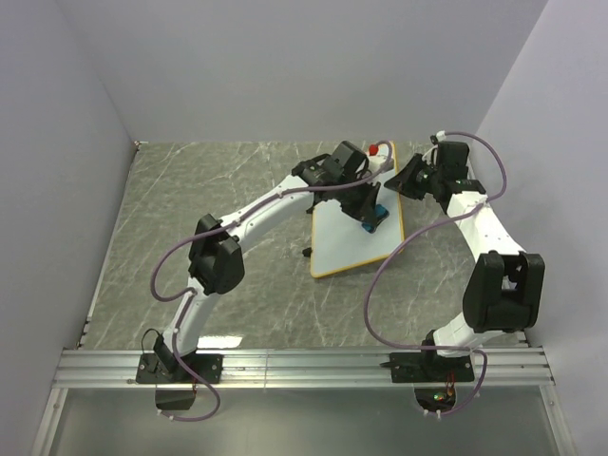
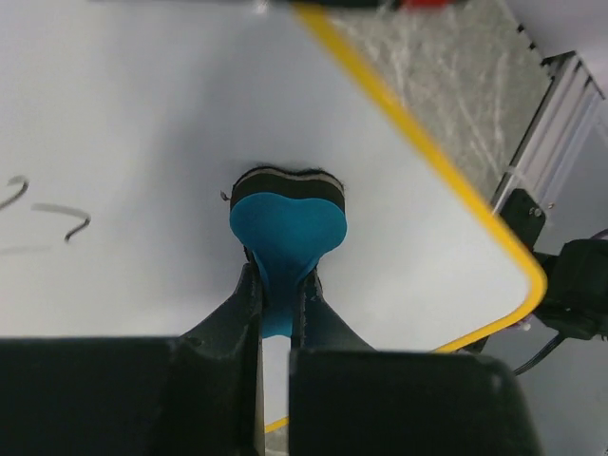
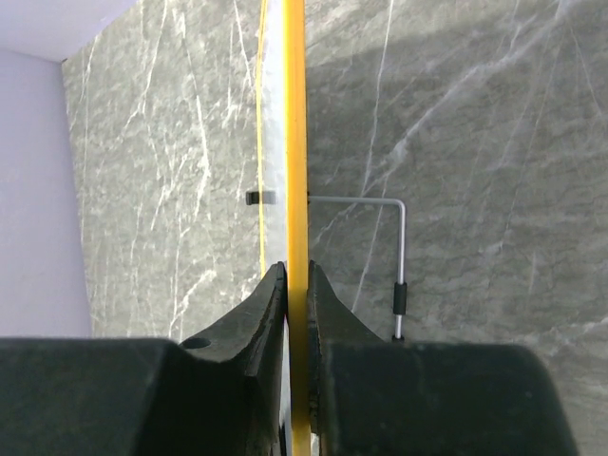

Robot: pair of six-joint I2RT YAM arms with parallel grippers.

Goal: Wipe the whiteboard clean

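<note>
Top external view: The large, flat, white rectangular whiteboard (image 1: 342, 242) with a thin orange-yellow rim sits on the grey marble-patterned surface (image 1: 190, 209), right of centre and nearer the far edge. The left end effector (image 1: 373, 220) is over the far-right part of the whiteboard. The right end effector (image 1: 407, 180) is at the whiteboard's right edge.

Left wrist view: The left end effector (image 2: 278, 304) is closed on the fin of a small blue eraser (image 2: 288, 228). The eraser's black pad touches the white face. Dark scribbles (image 2: 57, 214) lie to its left.

Right wrist view: The right end effector (image 3: 296, 285) is clamped on the orange-yellow rim, seen edge-on. A small black tab (image 3: 253, 197) and a thin bent grey metal rod (image 3: 402, 247) lie beside the rim.
</note>
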